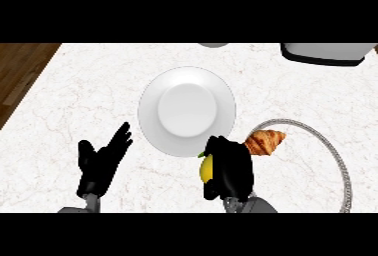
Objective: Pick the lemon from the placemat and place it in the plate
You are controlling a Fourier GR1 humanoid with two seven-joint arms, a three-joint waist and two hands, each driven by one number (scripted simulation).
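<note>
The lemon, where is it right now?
In the head view the lemon is held in the right hand, just below the plate rim, left of the croissant.

No legible text, labels, brands, numbers or signs on any surface in the head view. Checked: white plate (187,111) at centre, white appliance (325,52) at 1 o'clock, marble counter (74,100). All plain and unmarked.

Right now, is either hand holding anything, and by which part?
The right hand is curled round the yellow lemon, covering its right side; only its left side shows. The left hand is open, holding nothing.
</note>
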